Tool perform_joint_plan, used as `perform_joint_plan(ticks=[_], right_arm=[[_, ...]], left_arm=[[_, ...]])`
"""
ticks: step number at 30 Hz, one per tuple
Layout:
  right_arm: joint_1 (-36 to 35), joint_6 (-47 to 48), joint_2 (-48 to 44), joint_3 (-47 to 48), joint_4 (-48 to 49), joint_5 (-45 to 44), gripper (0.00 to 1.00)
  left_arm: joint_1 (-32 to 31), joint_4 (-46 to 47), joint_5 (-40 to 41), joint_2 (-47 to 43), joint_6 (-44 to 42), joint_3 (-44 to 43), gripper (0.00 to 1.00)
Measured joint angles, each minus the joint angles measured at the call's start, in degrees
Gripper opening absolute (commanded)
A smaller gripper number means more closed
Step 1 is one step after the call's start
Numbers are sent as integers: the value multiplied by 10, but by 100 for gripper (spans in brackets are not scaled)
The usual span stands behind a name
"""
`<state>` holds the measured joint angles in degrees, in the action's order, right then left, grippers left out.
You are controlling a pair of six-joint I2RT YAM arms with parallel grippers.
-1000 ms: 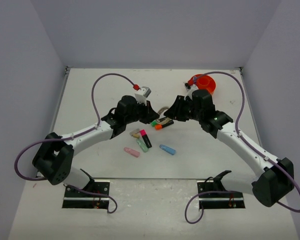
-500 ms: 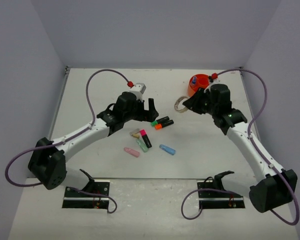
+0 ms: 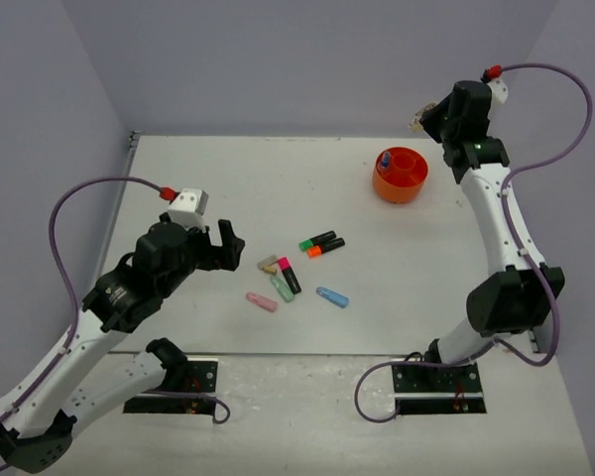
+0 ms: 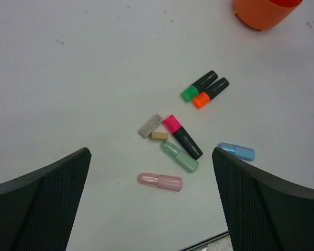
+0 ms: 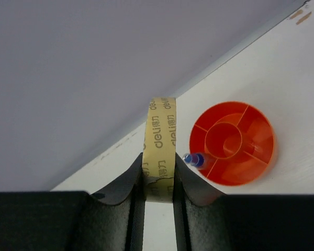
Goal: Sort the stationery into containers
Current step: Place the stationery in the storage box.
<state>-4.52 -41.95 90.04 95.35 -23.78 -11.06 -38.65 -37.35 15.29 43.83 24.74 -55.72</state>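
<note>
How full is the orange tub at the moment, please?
Nearly empty: the orange tub holds only a blue-capped item, leaning at the rim of one outer compartment; the other compartments show bare.

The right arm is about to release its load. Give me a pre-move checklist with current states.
1. Hold: the right gripper has the tape roll clamped edge-on between its fingers, ok.
2. Roll over the orange tub: the tub lies off to one side in the wrist view, not ok.
3. Free compartment: only a blue-capped item in one, ok.
4. Roll fits a compartment: cannot tell.
5. Other arm: left gripper open, far from the tub, ok.
</note>
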Motion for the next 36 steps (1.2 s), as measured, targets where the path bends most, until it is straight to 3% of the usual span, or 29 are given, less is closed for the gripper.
perform_joint_plan(ticks=[5,12,22,36], right_arm=[[1,-77,114,111,-63,-60,0],[1,-219,239,270,-162,-75,0],[-1,-332,332,304,-216,-83,0],[-8,-403,337,274,-263,-139,0]], left_arm=[[0,-45,18,-58,-6,12,100],[0,-52,29,-89,-5,12,100],[0,-51,30,-117,-3,30,100],[0,-40,33,-139,2,44,100]])
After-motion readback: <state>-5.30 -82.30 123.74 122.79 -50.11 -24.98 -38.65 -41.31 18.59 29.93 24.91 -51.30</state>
